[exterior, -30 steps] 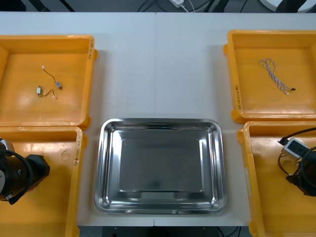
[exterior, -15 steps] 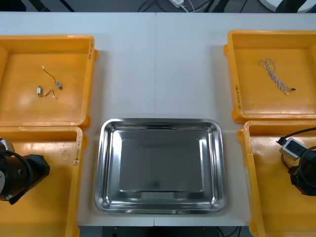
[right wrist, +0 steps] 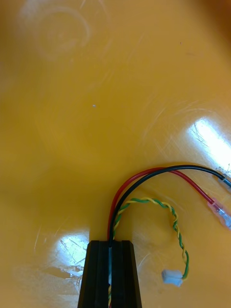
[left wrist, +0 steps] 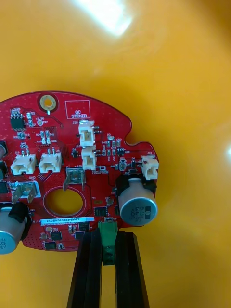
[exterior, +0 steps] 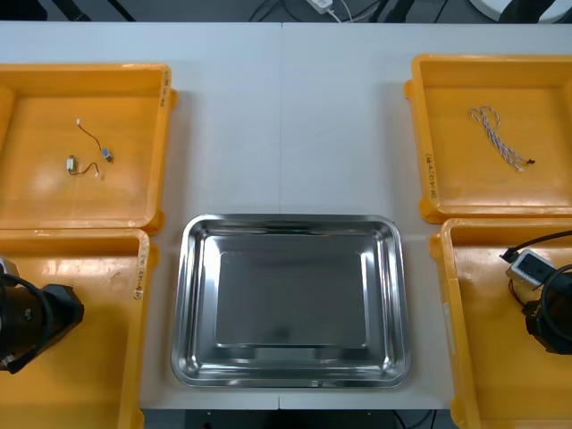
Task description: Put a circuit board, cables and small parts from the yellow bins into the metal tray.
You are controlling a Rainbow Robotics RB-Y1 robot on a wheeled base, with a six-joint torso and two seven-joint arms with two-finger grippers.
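Vs 1 s ago, left arm (exterior: pixel 34 323) has slid a bit toward 8 o'clk in front view, still low over the near-left yellow bin (exterior: pixel 140 268). Right arm (exterior: pixel 550 320) has stayed in place over the near-right yellow bin (exterior: pixel 447 304). Bins, tray and loose items haven't shifted.

Left end effector (left wrist: pixel 109 235): fingers closed on the round red circuit board (left wrist: pixel 62 139), pinching a green connector (left wrist: pixel 108 227) at its rim, so fingers stand apart only by that connector's width. Board shows its component side to the wrist cam: white sockets, silver capacitors, a round hole near ctr. Bin floor lies behind it; can't tell if board touches the floor or is lifted.

Right end effector (right wrist: pixel 110 243): fingers nearly together, clamped on a cable bundle (right wrist: pixel 144 174) of red wire, black wire and a twisted green-yellow pair. Wires arc out from btwn the fingertips over the bin floor. Red wire ends in a clear-sleeved terminal, twisted pair in a small white plug just beside the fingers.

Front view layout: metal tray (exterior: pixel 192 304) at 6 o'clk of counter (exterior: pixel 286 116), btwn the two near bins, bare and shiny inside. Far-left yellow bin (exterior: pixel 166 134) at 10 o'clk holds small metal parts (exterior: pixel 105 154) w/ thin dark leads. Far-right yellow bin (exterior: pixel 425 152) at 2 o'clk holds a twisted blue and white cable (exterior: pixel 499 136), loose near its ctr.
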